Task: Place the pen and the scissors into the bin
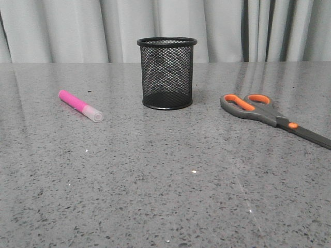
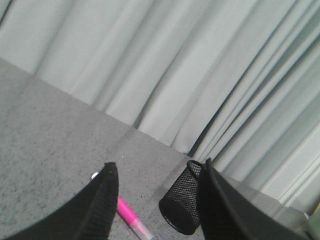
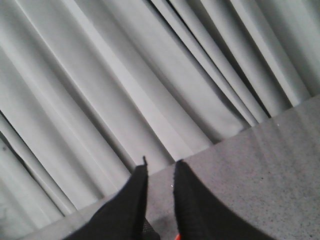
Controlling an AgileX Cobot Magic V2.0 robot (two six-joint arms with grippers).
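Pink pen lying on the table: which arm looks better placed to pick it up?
Left. The short pink pen with a whitish cap lies left of the black wire-mesh cup, on the left arm's side, and the left tool is open with the pen in its view.

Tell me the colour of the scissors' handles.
Grey lined with orange; the scissors show best in the front view.
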